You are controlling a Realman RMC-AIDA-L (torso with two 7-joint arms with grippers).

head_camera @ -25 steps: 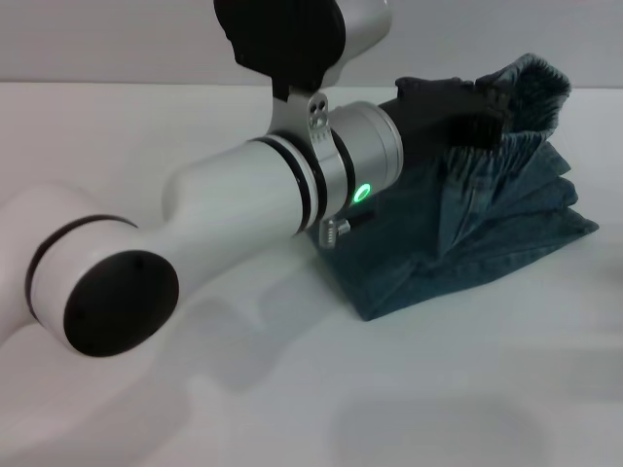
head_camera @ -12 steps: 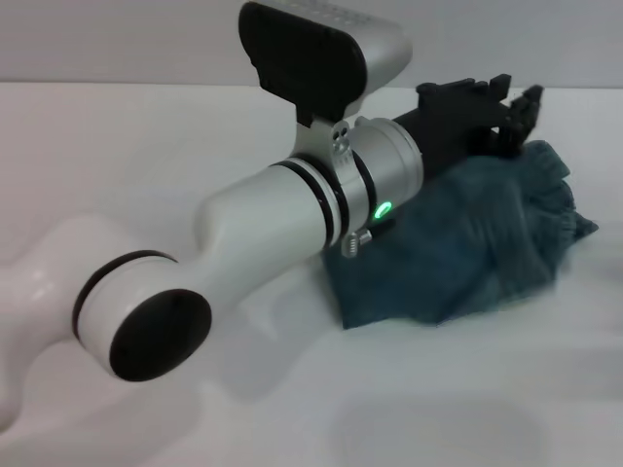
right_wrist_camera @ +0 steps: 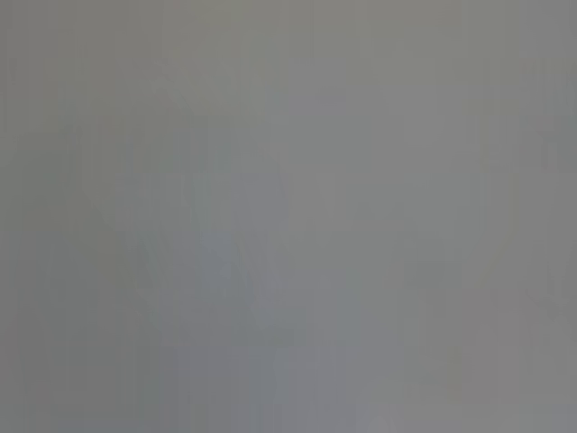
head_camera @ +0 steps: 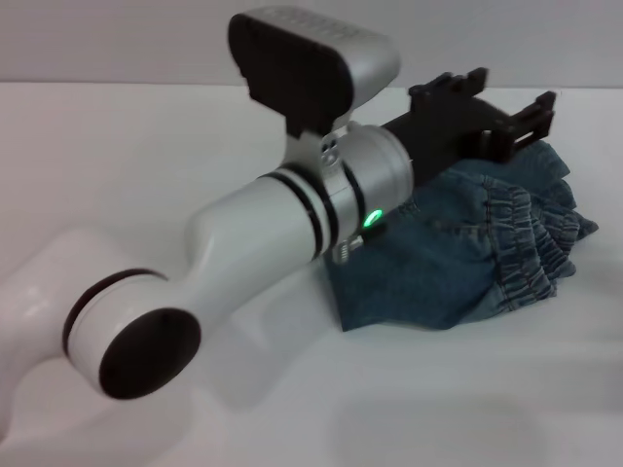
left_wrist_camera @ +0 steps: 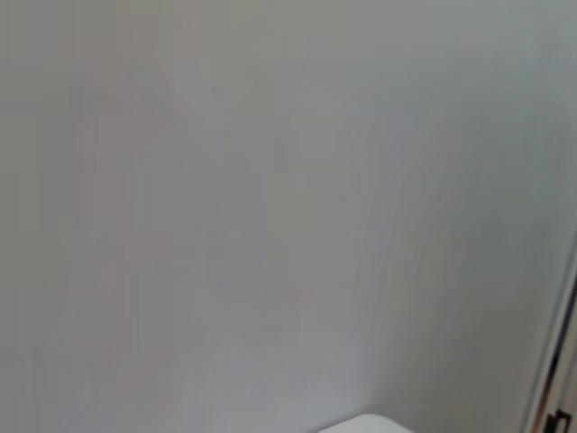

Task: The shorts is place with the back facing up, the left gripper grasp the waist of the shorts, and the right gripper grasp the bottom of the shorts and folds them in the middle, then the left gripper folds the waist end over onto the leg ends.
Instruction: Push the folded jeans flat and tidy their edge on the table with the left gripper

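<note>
Denim takes up the right half of our head view: the blue-green shorts (head_camera: 458,263) lie folded on the white table (head_camera: 146,146), their ruffled elastic waistband (head_camera: 521,258) on top toward our right. Our black two-fingered left gripper (head_camera: 506,117) hangs over their far edge, jaws spread wide, gripping nothing. No containers show.

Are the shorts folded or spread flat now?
Folded: the shorts lie in a compact bundle, the waist lying on top. The left end effector hovers open above.
</note>
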